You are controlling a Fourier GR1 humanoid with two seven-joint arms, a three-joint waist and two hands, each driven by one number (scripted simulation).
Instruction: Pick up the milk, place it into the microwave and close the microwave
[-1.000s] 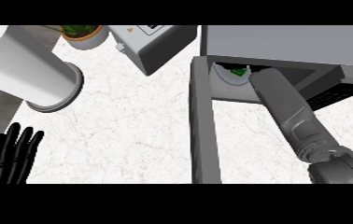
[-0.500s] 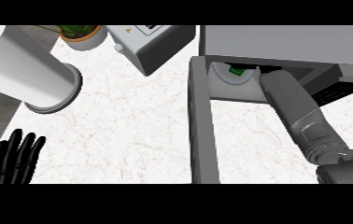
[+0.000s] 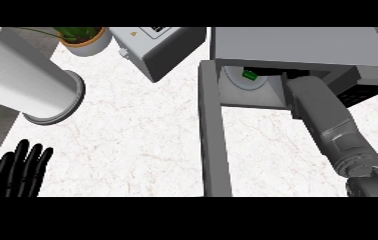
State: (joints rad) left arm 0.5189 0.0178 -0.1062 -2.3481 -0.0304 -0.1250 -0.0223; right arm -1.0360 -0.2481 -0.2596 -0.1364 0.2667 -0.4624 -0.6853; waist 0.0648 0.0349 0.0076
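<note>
- The milk (image 3: 249, 76) sits inside the microwave (image 3: 295, 44), ahead-left of the right hand (image 3: 363, 188). I cannot tell whether that hand is open or closed.
- Placing looks done. Next, the open door (image 3: 211, 144), left of the hand, needs swinging closed.

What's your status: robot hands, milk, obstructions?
Left robot hand open, resting lower left. Right robot hand hidden inside microwave, forearm in the opening. Milk inside. Door open; forearm blocks its swing.

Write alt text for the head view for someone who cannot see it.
The robot's right forearm reaches into the open microwave, where something small and green shows by the white turntable. The open left hand rests at lower left; a white cylinder, a grey appliance and a potted plant stand on the counter.
</note>
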